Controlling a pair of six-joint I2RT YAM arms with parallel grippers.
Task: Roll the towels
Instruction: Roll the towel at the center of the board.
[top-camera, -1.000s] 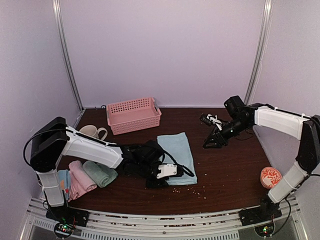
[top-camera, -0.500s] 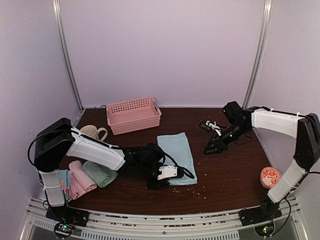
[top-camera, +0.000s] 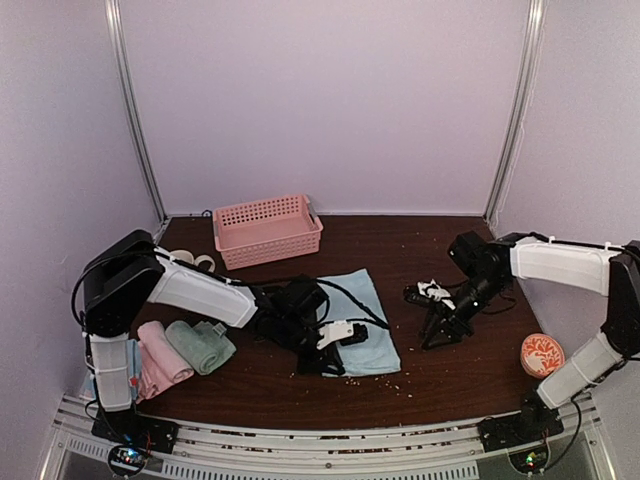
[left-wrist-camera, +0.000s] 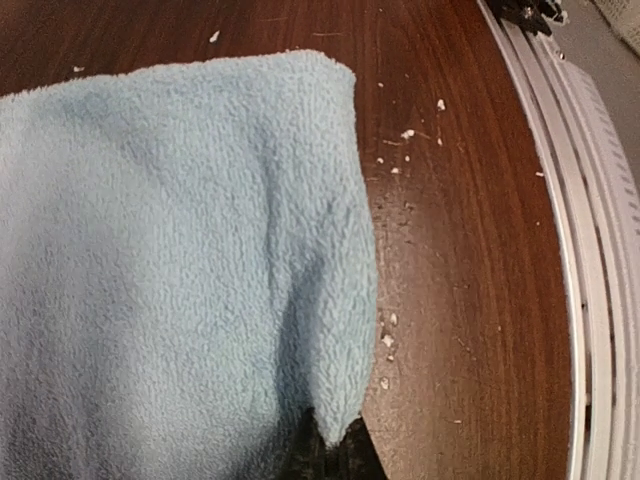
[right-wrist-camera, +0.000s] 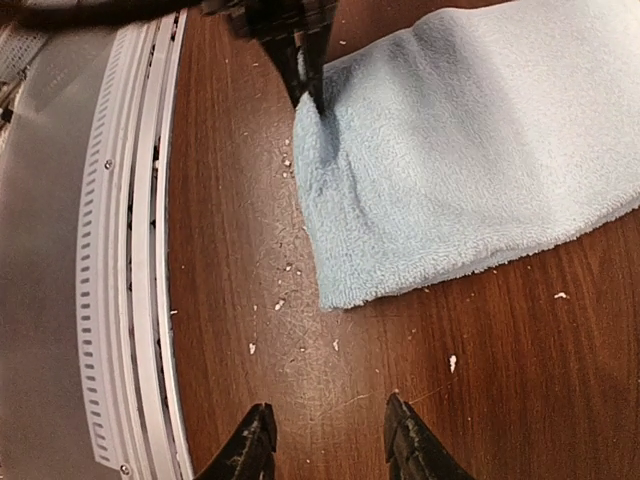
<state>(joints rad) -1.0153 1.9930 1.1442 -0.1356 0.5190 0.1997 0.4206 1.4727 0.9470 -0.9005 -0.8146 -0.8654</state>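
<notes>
Blue terry cloth fills the middle of the top view: the light blue towel (top-camera: 362, 318) lies spread flat on the dark wooden table (top-camera: 480, 385), not yet rolled. The left gripper (right-wrist-camera: 308, 82) is clenched on the towel's near edge close to a corner, and the cloth puckers up into a small peak where the dark fingers (left-wrist-camera: 325, 455) pinch it. In the left wrist view the towel covers the left and centre of the frame, with bare wood and the white rail (left-wrist-camera: 600, 250) to the right. The right gripper (right-wrist-camera: 327, 410) hangs low over bare table just right of the towel in the top view; its jaws stand apart with nothing between them, and it does not touch the cloth. Pale crumbs (left-wrist-camera: 405, 135) are scattered on the wood along the towel's border. At the lower left of the top view three rolled towels lie side by side: the sage green towel (top-camera: 200, 346), the pink towel (top-camera: 160, 358) and, partly hidden by the arm, the dotted blue towel (top-camera: 126, 362). A pink perforated basket (top-camera: 267, 232) stands at the back, left of centre, with a pale mug (top-camera: 190, 261) near its left side.
</notes>
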